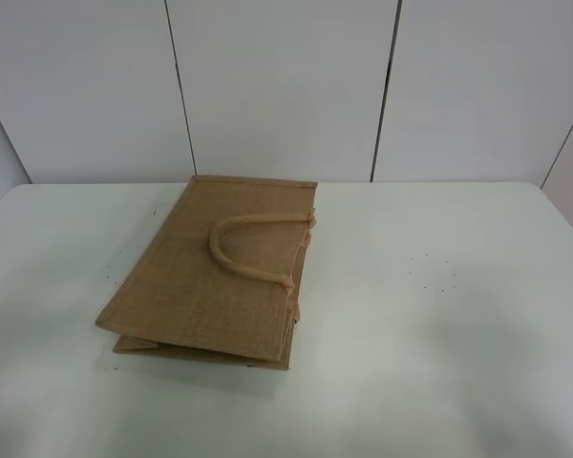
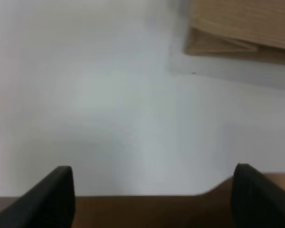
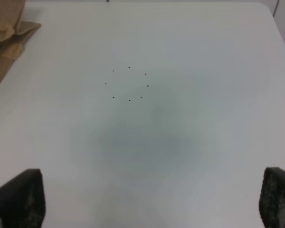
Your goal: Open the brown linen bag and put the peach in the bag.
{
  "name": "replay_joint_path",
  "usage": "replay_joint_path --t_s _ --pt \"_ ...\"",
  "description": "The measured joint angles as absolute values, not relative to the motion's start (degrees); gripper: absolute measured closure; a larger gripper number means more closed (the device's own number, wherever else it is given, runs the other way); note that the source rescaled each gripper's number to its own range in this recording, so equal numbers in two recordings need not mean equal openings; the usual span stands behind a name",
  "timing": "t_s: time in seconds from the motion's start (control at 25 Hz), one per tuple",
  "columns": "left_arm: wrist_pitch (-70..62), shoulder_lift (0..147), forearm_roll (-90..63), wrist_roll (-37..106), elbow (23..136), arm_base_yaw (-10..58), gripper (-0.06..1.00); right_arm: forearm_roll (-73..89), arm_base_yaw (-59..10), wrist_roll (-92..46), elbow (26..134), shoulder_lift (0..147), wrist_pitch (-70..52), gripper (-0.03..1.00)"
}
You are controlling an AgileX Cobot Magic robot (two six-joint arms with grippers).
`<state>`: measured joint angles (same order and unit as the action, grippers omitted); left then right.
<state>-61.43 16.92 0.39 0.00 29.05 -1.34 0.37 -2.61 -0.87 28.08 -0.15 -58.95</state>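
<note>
Brown linen bag (image 1: pixel 215 272) lies flat and folded on the white counter (image 1: pixel 439 315), left of centre in the high view, one beige loop handle (image 1: pixel 248 250) resting on its upper face, mouth edge toward the right. Peach: not visible in any view; location cannot be stated. Left pincer (image 2: pixel 152 197) released, jaws wide apart, hovering over bare counter with a corner of the bag ahead of it; right pincer (image 3: pixel 152 199) likewise released, empty, over bare counter near a small ring of dark dots (image 3: pixel 128 84), bag edge off to one side. Risks, as judgement: the bag is collapsed, so pinching both layers together instead of only the top one would lift it shut; pulling on the handle alone may drag the whole bag across the smooth counter; the coarse weave may slip from the jaws; opened, the floppy sides may sag closed again. Surface: matte white, clean. Room: pale panelled wall (image 1: pixel 277 86) with dark vertical seams behind.
</note>
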Motion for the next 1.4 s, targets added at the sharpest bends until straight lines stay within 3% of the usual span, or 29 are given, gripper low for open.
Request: replay_joint_path --t_s 0.84,1.4 --pt "-60.42 0.27 0.0 1.58 28.52 -1.34 0.0 0.37 -2.61 -0.87 28.08 -0.15 -58.95 -0.03" --pt "-60.42 -0.28 0.35 1.36 28.24 -1.34 0.0 0.37 -2.61 -0.87 28.08 -0.15 -58.95 -0.03"
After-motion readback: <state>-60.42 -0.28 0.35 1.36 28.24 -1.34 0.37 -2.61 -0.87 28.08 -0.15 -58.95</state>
